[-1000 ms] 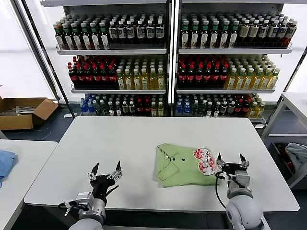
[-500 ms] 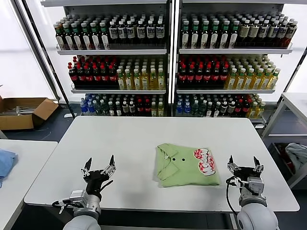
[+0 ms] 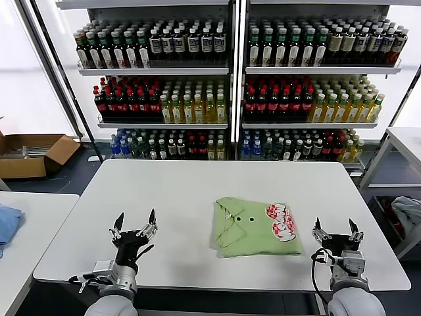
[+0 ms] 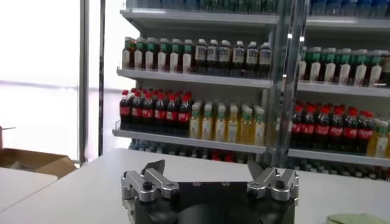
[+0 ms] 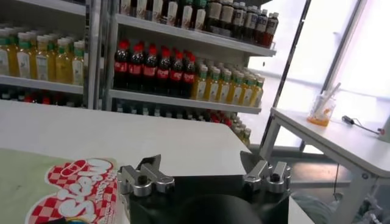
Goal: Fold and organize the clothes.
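Note:
The light green polo shirt lies folded in a compact rectangle on the white table, collar and two dark buttons to the left, red-and-white print to the right. My right gripper is open and empty, raised near the table's front edge just right of the shirt. The right wrist view shows the shirt's print beside the open gripper. My left gripper is open and empty near the front left edge, well apart from the shirt. The left wrist view shows the open gripper and a sliver of shirt.
Shelves of bottles stand behind the table. A side table at left holds a blue cloth. A cardboard box sits on the floor at left. Another table and a grey-white cloth are at right.
My right gripper has drawn back from the shirt's right edge toward the front right. My left gripper has drifted slightly left. The shirt has stayed folded in place.

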`<state>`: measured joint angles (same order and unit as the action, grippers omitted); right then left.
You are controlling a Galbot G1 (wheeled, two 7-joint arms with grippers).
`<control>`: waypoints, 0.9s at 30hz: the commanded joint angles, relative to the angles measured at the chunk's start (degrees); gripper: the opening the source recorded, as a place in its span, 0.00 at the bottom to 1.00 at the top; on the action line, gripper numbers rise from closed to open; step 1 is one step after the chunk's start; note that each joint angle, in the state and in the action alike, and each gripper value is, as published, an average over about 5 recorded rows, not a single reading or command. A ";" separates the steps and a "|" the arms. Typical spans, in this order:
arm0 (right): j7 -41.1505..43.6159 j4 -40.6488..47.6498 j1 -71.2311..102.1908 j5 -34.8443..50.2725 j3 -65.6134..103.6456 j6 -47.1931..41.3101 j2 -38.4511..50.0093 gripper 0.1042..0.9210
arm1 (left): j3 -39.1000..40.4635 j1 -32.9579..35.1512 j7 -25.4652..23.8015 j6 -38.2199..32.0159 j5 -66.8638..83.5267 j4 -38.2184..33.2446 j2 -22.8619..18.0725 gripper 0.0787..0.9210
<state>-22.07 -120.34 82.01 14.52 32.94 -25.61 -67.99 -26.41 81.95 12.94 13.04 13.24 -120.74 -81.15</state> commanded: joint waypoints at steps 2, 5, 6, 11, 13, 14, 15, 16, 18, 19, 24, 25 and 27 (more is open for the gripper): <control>-0.13 -0.73 0.80 -0.27 0.68 0.14 0.80 0.88 | -0.87 -0.04 -1.36 -0.49 -2.07 -0.94 -0.54 0.88; -0.10 -0.69 0.82 -0.27 0.86 0.15 0.83 0.88 | -0.93 0.25 -2.64 -0.26 -4.42 -0.90 -0.44 0.88; -0.09 -0.70 0.88 -0.27 0.91 0.16 0.80 0.88 | -0.89 0.26 -2.69 -0.17 -4.63 -0.82 -0.41 0.88; -0.03 -0.73 1.40 -0.31 1.35 0.27 0.76 0.88 | -0.52 0.11 -2.03 0.72 -3.28 -0.67 -0.45 0.88; 0.01 -0.71 1.62 -0.33 1.61 0.29 0.85 0.88 | -0.36 0.10 -1.96 0.96 -2.84 -0.75 -0.51 0.88; 0.02 -0.74 1.76 -0.35 1.72 0.29 0.88 0.88 | -0.28 0.12 -1.97 1.07 -2.73 -0.77 -0.53 0.88; 0.04 -0.78 1.90 -0.39 1.82 0.28 0.89 0.88 | -0.21 0.13 -2.02 1.13 -2.71 -0.76 -0.54 0.88; 0.08 -0.84 2.05 -0.43 1.88 0.28 0.88 0.88 | -0.12 0.15 -2.06 1.18 -2.72 -0.74 -0.54 0.88; 0.24 -0.97 2.38 -0.58 1.93 0.25 0.84 0.88 | 0.08 0.13 -2.12 1.23 -2.78 -0.65 -0.53 0.88; 0.32 -1.02 2.54 -0.63 1.95 0.23 0.80 0.88 | 0.18 0.11 -2.14 1.24 -2.83 -0.59 -0.52 0.88; 0.52 -1.09 3.03 -0.56 2.17 0.23 0.52 0.88 | 0.71 -0.02 -2.24 1.22 -3.15 -0.31 -0.53 0.88; 0.53 -1.08 3.08 -0.54 2.22 0.24 0.47 0.88 | 0.77 -0.03 -2.26 1.24 -3.20 -0.28 -0.53 0.88; 0.53 -1.02 3.15 -0.53 2.27 0.26 0.41 0.88 | 0.86 -0.03 -2.33 1.26 -3.26 -0.23 -0.52 0.88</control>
<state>-21.63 -121.34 84.56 13.94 34.90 -25.41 -67.43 -25.90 81.92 10.99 14.04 10.39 -121.11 -81.68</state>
